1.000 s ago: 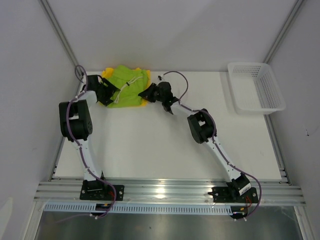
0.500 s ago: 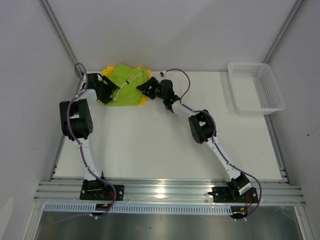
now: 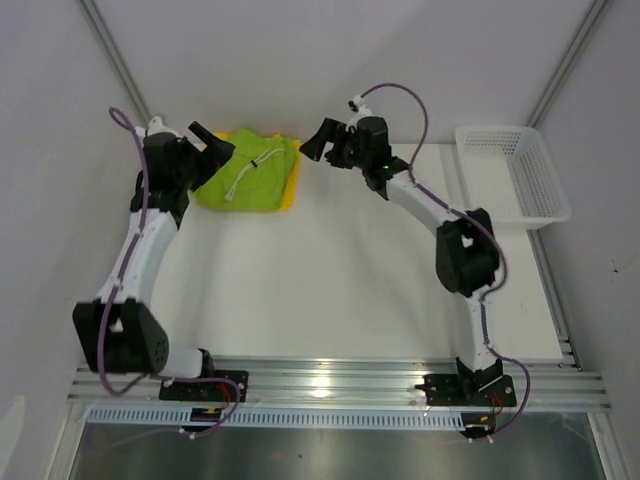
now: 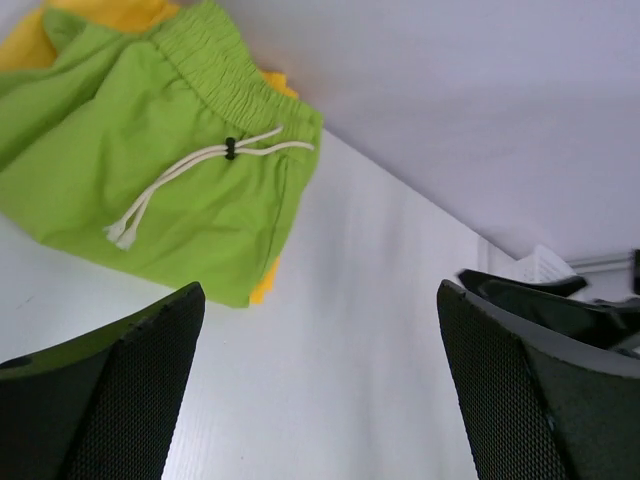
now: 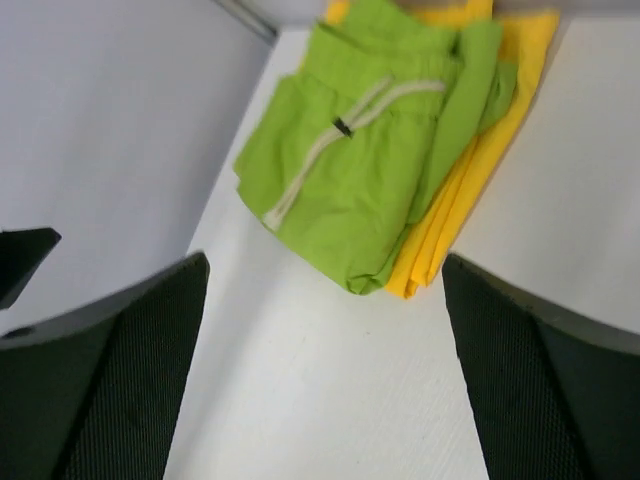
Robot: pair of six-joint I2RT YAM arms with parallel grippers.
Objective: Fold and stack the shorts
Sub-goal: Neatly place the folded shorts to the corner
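Top external | lime green shorts point(image 3: 246, 175) folded atop yellow shorts point(image 3: 292, 188), table point(image 3: 330, 270) | left tool point(image 3: 212, 142) apart, empty | right tool point(image 3: 316, 142) apart, empty

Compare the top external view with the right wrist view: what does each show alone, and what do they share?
Only the top external view shows the white mesh basket and the metal mounting rail. Only the right wrist view clearly shows the dark toggle on the white drawstring and the right gripper's textured pads. Both show the lime green shorts lying on the yellow shorts on the white table.
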